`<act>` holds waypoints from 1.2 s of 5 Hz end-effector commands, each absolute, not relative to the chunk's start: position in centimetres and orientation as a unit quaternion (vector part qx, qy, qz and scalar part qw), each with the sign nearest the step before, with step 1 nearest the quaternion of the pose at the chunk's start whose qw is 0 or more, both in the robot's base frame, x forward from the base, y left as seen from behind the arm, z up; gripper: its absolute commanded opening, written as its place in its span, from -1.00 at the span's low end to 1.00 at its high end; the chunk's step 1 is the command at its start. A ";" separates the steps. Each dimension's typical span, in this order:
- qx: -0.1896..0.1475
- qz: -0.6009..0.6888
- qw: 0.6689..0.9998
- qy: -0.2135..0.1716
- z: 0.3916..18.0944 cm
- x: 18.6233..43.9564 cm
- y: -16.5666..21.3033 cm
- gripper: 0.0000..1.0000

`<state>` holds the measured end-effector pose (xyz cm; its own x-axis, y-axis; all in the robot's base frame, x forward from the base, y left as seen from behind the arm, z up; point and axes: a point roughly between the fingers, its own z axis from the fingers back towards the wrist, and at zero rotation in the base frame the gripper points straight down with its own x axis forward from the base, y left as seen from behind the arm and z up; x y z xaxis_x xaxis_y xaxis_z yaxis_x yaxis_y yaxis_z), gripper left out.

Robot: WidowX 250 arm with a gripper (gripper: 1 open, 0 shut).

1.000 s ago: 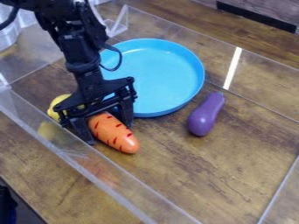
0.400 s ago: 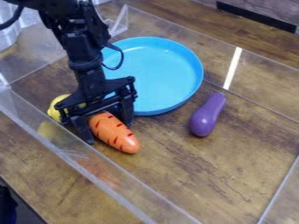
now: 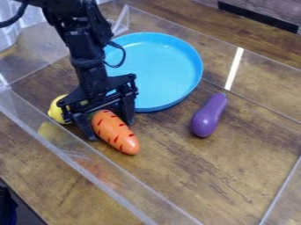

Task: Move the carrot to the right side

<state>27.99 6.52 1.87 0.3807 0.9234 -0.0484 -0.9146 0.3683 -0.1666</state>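
Observation:
The orange toy carrot point(image 3: 116, 134) lies on the wooden table at the lower left, its tapered tip pointing toward the lower right and its green top hidden under the gripper. My black gripper point(image 3: 98, 112) hangs straight down over the carrot's thick end, open, with one finger on each side of it. Nothing is held. The arm rises from there to the upper left corner.
A blue plate point(image 3: 177, 81) sits just behind the gripper. A purple toy eggplant point(image 3: 209, 115) lies to the right of the carrot. A yellow toy point(image 3: 58, 109) peeks out left of the gripper. Clear plastic walls point(image 3: 70, 149) border the work area.
The gripper and arm have shifted very slightly right and up over the carrot. The carrot and eggplant stay where they were; the plate has moved slightly back.

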 end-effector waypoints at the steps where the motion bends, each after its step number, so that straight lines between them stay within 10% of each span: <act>1: -0.078 0.563 0.822 -0.040 2.1 28.5 7.3 1.00; 2: -0.075 0.567 0.819 -0.041 2.0 28.7 7.5 1.00; 3: -0.074 0.570 0.817 -0.042 2.0 28.9 7.6 -1.00; 6: -0.089 0.549 0.831 -0.034 3.6 29.3 5.5 -1.00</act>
